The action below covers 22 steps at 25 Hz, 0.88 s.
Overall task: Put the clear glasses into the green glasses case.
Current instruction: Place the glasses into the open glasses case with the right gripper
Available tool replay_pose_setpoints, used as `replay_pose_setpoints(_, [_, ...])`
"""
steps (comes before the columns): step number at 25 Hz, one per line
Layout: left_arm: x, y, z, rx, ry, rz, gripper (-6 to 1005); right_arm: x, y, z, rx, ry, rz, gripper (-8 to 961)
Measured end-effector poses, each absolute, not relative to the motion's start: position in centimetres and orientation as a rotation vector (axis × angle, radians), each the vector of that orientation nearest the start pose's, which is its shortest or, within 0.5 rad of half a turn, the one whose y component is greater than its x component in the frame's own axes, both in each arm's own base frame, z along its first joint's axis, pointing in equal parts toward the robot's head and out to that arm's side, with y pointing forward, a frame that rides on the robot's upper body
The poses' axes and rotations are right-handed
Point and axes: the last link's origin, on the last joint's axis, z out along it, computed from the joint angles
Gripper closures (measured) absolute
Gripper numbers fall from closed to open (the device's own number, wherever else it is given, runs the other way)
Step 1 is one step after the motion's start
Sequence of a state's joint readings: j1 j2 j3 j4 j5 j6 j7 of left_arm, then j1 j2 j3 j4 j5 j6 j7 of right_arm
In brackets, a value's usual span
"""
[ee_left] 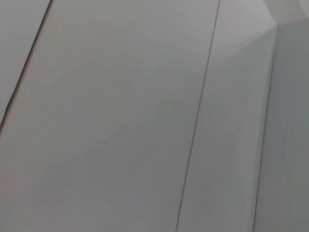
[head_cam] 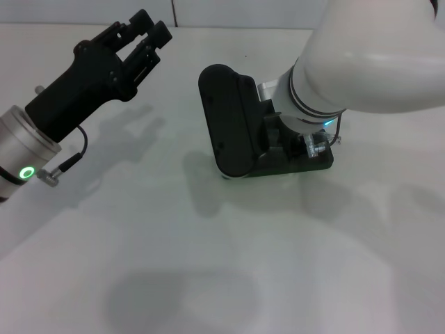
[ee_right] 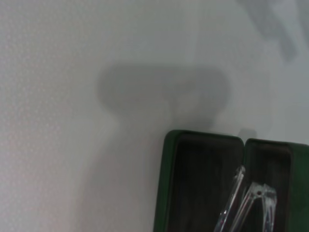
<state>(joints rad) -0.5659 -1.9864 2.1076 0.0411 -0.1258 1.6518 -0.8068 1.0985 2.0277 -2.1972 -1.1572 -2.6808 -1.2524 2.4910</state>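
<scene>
The see-through plastic glasses point(ee_right: 246, 205) hang over the open dark green hard case point(ee_right: 166, 183), and could catch its edge and tip out; nobody can tell how the right gripper point(head_cam: 306, 142) holds, while the left gripper point(head_cam: 142, 35), fingers slightly apart, waits far off.

My work surface is a plain white table point(head_cam: 208, 278). Directly on it, upper right of centre in my head view, rests the green glasses case point(head_cam: 240, 132), lid open, my arm's shadow falling beside it.
</scene>
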Motion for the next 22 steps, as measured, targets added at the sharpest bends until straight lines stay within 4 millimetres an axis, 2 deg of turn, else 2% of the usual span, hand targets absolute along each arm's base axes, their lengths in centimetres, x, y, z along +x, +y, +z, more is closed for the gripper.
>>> replay_pose_setpoints(22, [-24.98, 32.60, 0.15, -2.126, -0.481, -1.375, 568, 6.74, 36.56, -11.59, -2.478, -0.687, -1.007, 823])
